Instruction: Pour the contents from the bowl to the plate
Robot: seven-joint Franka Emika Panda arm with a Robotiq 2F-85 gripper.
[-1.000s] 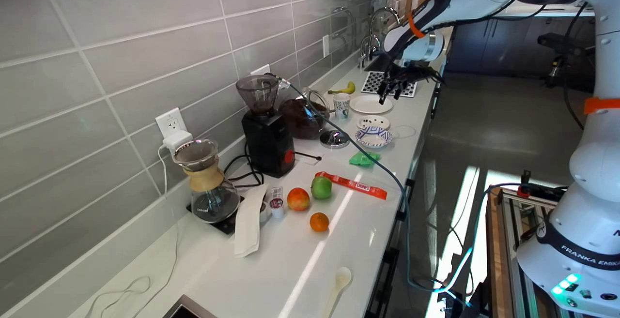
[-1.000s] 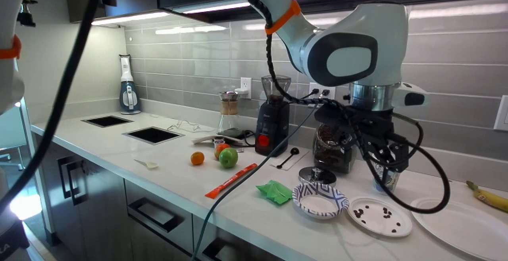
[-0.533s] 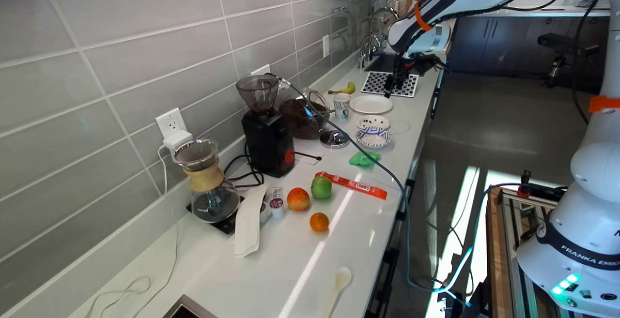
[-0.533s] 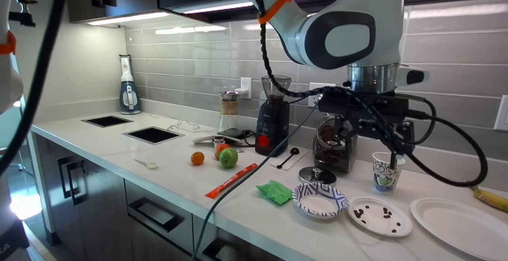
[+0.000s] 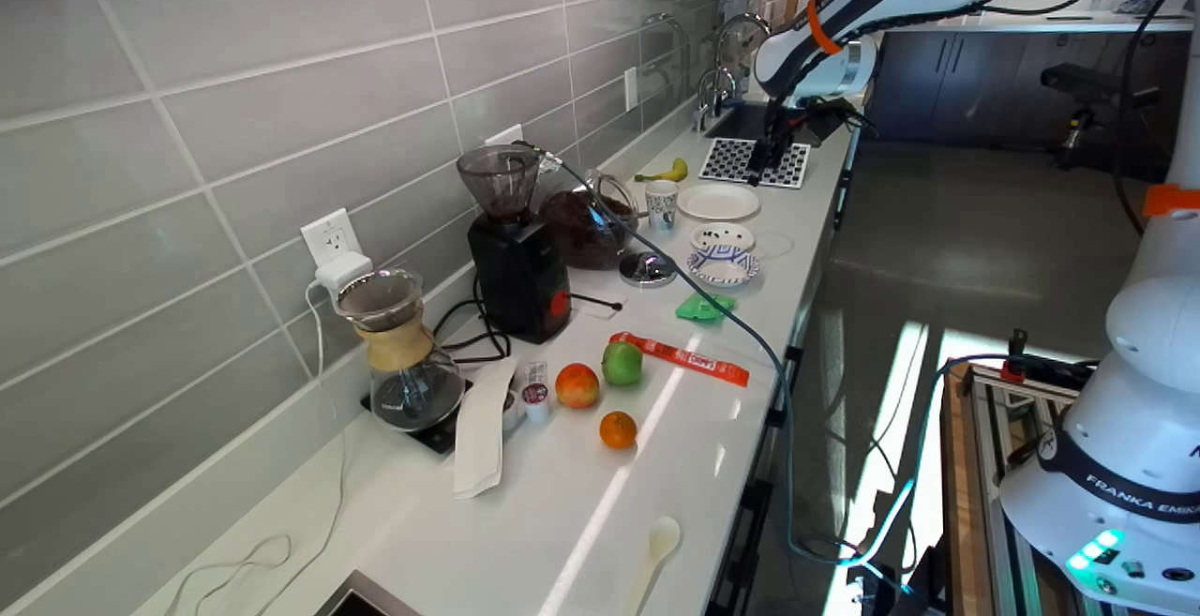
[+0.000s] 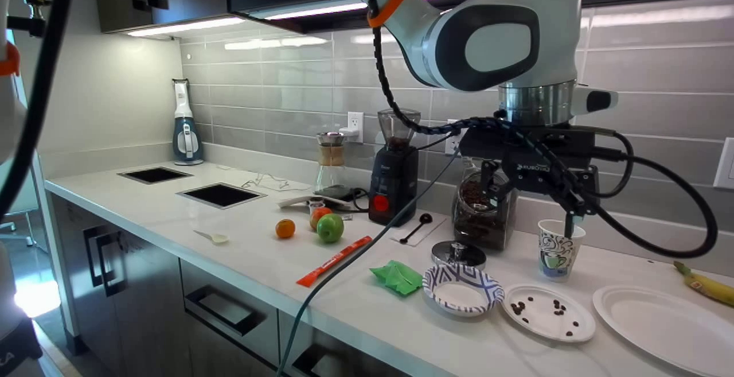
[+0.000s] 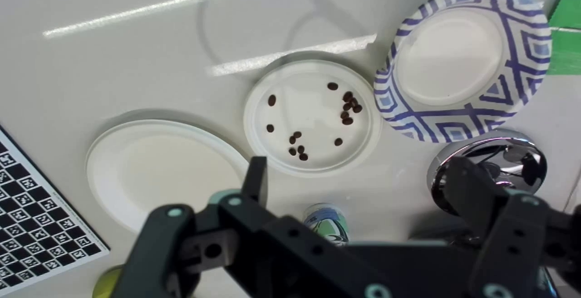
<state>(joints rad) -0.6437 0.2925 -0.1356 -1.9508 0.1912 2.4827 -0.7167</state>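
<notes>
A gripper (image 7: pixel 357 171) hangs above a white counter (image 7: pixel 136 71), its jaws spread wide; in the wrist view, the patterned bowl (image 7: pixel 449 57) sits at 2 o'clock from a small plate (image 7: pixel 308 107) of dark beans (image 7: pixel 347 95), a larger plate (image 7: pixel 163 166) at 8 o'clock.

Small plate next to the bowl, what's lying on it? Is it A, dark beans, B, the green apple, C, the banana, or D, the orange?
A: the wrist view shows dark beans scattered over the small plate, some clustered, some single.
</notes>
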